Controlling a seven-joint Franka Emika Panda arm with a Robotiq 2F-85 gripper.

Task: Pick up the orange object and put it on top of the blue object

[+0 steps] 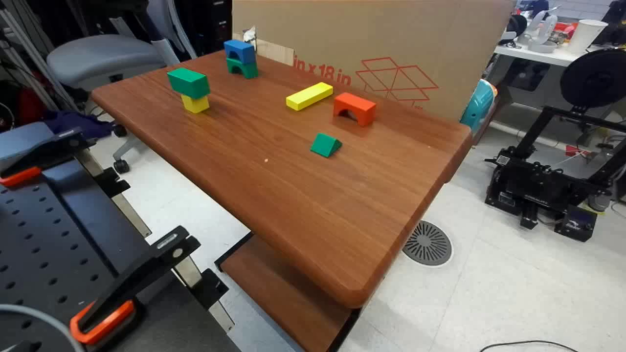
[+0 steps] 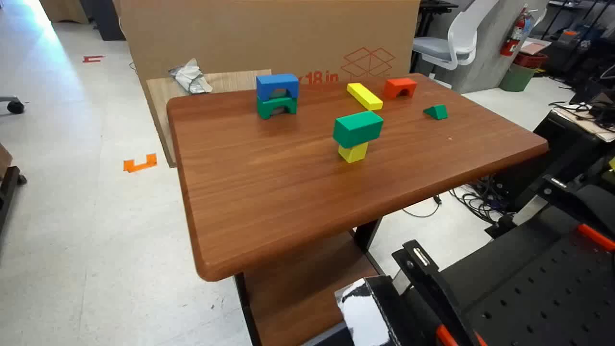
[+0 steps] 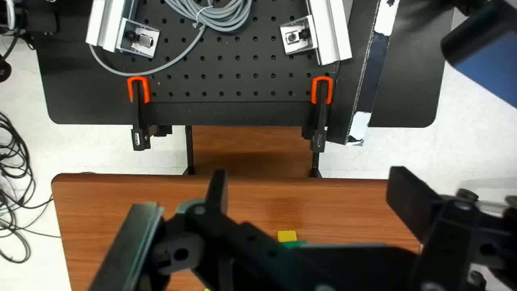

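Observation:
The orange arch block (image 1: 355, 107) stands on the wooden table near its back edge, beside the long yellow bar; it also shows in an exterior view (image 2: 399, 87). The blue arch block (image 1: 239, 50) sits on top of a green arch block (image 1: 242, 68), notch down; both also show in an exterior view, blue (image 2: 277, 87) over green (image 2: 277, 106). My gripper (image 3: 309, 190) shows only in the wrist view, open and empty, above the table. The orange and blue blocks are not visible in the wrist view.
A long yellow bar (image 1: 309, 96) lies beside the orange block. A green wedge (image 1: 325, 144) lies in front of it. A green block (image 1: 189, 83) rests on a yellow block (image 1: 195, 103). A cardboard sheet (image 1: 391, 49) stands behind the table (image 1: 274, 186). Clamps (image 3: 138, 117) sit on the black base.

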